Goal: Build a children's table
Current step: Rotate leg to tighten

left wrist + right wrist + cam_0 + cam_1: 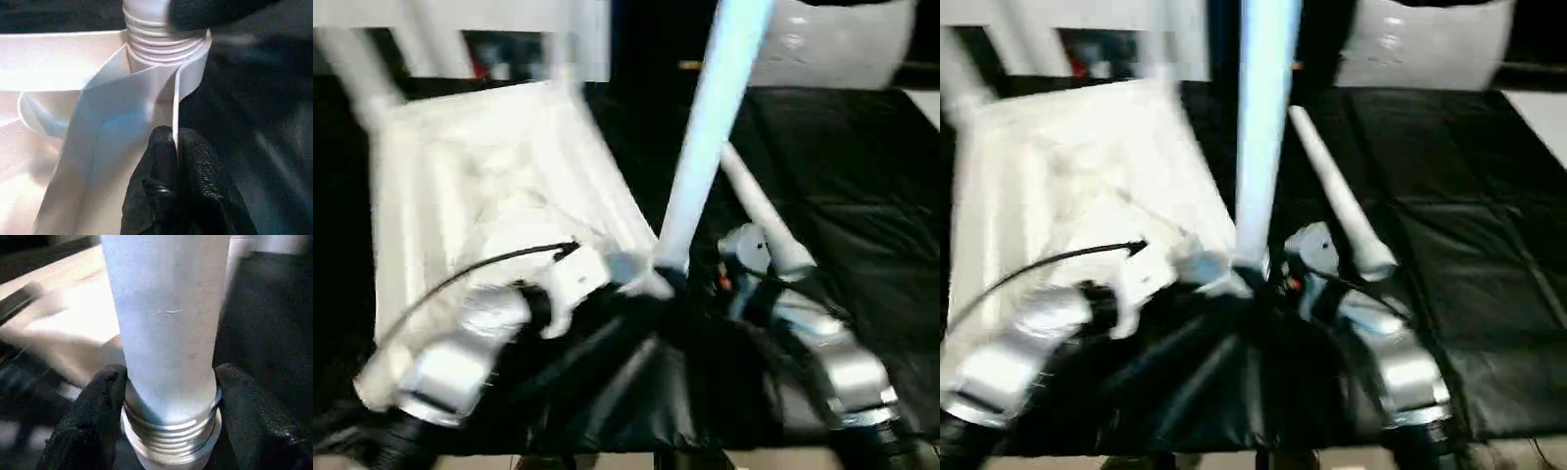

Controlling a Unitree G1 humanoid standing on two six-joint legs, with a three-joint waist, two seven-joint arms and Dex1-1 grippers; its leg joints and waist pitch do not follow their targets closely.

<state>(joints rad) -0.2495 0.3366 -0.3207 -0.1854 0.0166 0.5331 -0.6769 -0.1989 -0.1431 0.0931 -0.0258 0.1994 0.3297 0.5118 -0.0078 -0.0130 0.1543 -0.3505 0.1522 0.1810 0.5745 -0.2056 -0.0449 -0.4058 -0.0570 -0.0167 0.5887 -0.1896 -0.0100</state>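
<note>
The white table top (480, 186) lies upside down on the black sheet, ribs up. A long white leg (710, 127) stands upright in its near right corner socket (193, 73), threaded end (168, 431) showing at the socket's mouth. My right gripper (168, 396) is shut on this leg just above the threads, one black finger (93, 416) on each side. My left gripper (175, 142) is shut on the table top's thin side wall (177, 98) right beside that socket. Another leg (759, 211) lies loose on the sheet to the right of my right wrist.
A smooth grey rounded object sits at the back right. White legs stand in the table top's two far corners. The black sheet (862, 176) stretches to the right; the work surface's front edge (607, 460) runs below my forearms.
</note>
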